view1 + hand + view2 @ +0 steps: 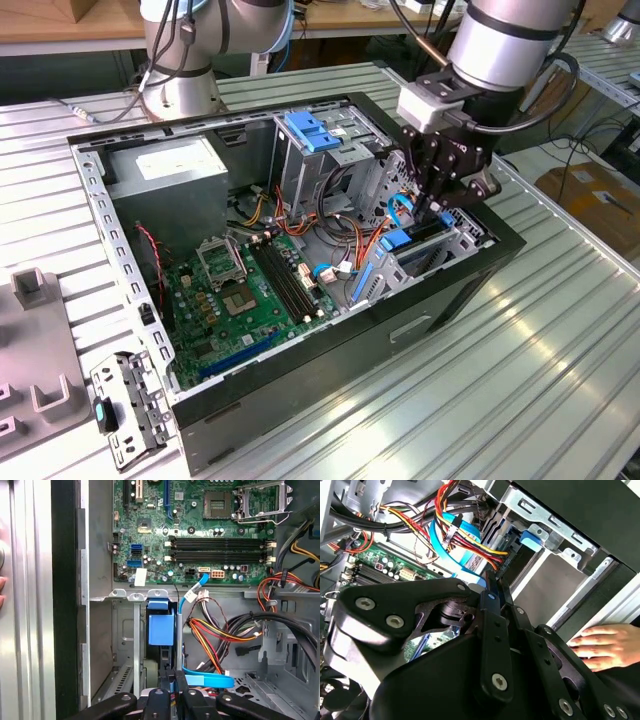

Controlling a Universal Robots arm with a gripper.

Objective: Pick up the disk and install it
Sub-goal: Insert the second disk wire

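Note:
The disk (424, 230) stands on edge in the drive bay at the open computer case's end, on the exterior view's right. Its blue carrier frame (398, 240) shows at the top. In the first wrist view the blue frame (161, 624) sits in the metal bay just ahead of my fingers. My gripper (428, 208) hangs straight over the bay, with its tips at the disk's top edge. In both wrist views the black fingers (492, 630) lie nearly together, most likely closed on the disk's top edge.
Orange, yellow and blue cables (215, 635) crowd the space beside the bay. The green motherboard (250, 290), grey power-supply box (170, 170) and tall cage with a blue latch (312, 132) fill the case. A hand (605, 645) rests on the table beside the case. A loose bracket (125, 410) lies on the table.

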